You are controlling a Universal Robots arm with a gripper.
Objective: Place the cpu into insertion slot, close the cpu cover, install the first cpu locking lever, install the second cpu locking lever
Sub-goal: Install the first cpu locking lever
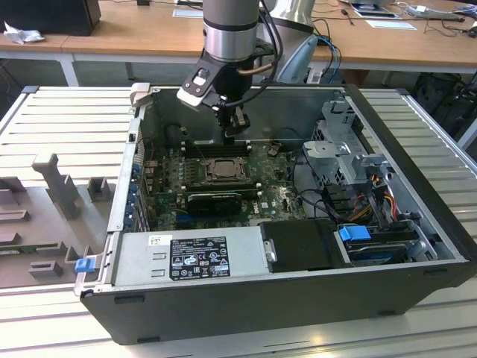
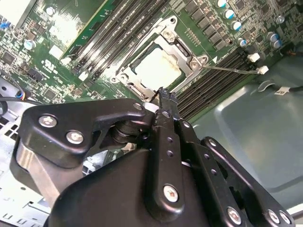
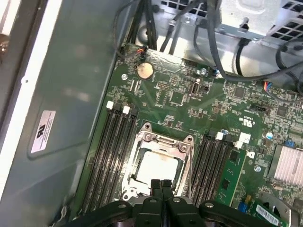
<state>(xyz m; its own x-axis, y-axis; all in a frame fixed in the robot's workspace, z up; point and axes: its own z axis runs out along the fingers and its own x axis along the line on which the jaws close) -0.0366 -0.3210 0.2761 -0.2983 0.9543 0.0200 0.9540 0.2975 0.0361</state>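
Hovering black hand [image 3: 160, 183], fingers pressed together, empty, over the green motherboard [image 3: 180, 99].
Pale silvery square cpu [image 3: 156, 166] sits under the closed silvery metal cpu cover [image 3: 163, 141]; thin wire locking lever [image 2: 232, 69] looks unlatched.

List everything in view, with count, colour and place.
computer case: one, black, open, on the ribbed table.
power supply: one, grey, inside the case's camera-side wall.
motherboard: one, green, on the case floor.
cpu: one, pale silvery, mid-board.
cpu cover: one, silvery frame, flat around the cpu.
memory slots: several, black, both sides of the cpu.
coin battery: one, gold-tinted, on the motherboard.
heatsink: one, silver, finned, on the motherboard.
arm: one, silver-grey, reaching down into the case.
gripper: one, black, fingers shut, above the cpu cover's edge.
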